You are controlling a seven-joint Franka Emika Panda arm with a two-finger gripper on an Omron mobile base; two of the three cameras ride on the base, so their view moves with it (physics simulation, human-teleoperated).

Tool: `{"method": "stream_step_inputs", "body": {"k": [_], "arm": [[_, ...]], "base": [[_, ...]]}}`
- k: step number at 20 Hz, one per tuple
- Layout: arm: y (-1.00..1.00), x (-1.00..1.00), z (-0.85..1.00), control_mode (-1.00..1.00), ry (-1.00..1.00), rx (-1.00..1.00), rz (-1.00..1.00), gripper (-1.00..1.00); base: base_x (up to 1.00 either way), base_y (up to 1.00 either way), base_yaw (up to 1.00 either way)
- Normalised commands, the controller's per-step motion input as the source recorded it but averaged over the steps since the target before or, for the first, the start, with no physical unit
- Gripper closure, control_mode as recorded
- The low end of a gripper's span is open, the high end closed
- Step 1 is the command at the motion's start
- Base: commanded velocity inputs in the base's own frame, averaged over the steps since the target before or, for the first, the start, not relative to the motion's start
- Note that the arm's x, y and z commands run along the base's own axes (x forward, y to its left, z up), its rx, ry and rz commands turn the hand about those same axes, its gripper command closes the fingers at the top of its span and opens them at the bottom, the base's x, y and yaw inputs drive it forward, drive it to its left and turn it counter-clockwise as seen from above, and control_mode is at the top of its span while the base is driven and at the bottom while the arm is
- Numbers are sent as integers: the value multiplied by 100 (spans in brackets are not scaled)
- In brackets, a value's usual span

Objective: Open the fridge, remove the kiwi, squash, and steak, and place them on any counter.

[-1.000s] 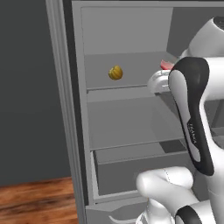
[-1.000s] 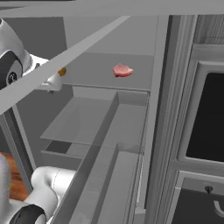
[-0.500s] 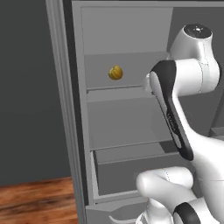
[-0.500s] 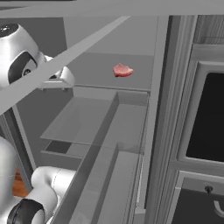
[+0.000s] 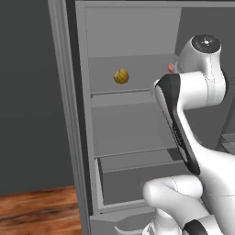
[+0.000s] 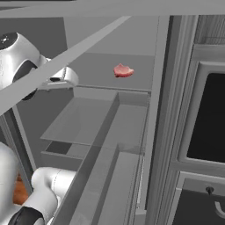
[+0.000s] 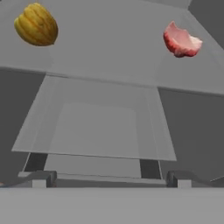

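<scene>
The fridge point(image 5: 133, 131) stands open, showing grey shelves and a lower drawer. On its upper shelf the yellow-orange squash point(image 5: 121, 76) point(image 7: 36, 25) lies at the left. The pink-red steak point(image 6: 123, 70) point(image 7: 181, 40) lies at the right, mostly hidden behind my arm in the left base view. My gripper point(image 7: 109, 179) is open with nothing between its fingers. It sits in front of the fridge, above the level of the upper shelf, and looks down at both foods from a distance. The kiwi and the counter are out of view.
A bare glass shelf point(image 7: 96, 131) lies below the foods, straight ahead of the fingertips. The fridge's open door point(image 6: 114, 145) runs along the right side of the arm. A dark wall oven point(image 6: 206, 118) stands beyond it. Wood floor point(image 5: 36, 211) shows at lower left.
My arm has reached toward the fridge, with the upper links now lower in front of the shelves. The hand shifted slightly toward the fridge interior. The gripper stays open and the foods have not moved.
</scene>
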Motion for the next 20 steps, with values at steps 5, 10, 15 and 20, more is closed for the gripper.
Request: {"method": "stream_step_inputs", "body": {"k": [5, 10, 15, 20], "arm": [[-20, 40, 0, -100, -2, -2, 0, -100], [-21, 35, 0, -100, -4, -4, 0, -100], [-23, 41, 0, -100, -5, -4, -1, -100], [-22, 35, 0, -100, -4, -1, -4, -100]], "base": [[0, 0, 0], [0, 0, 0], [0, 0, 0], [0, 0, 0]]}}
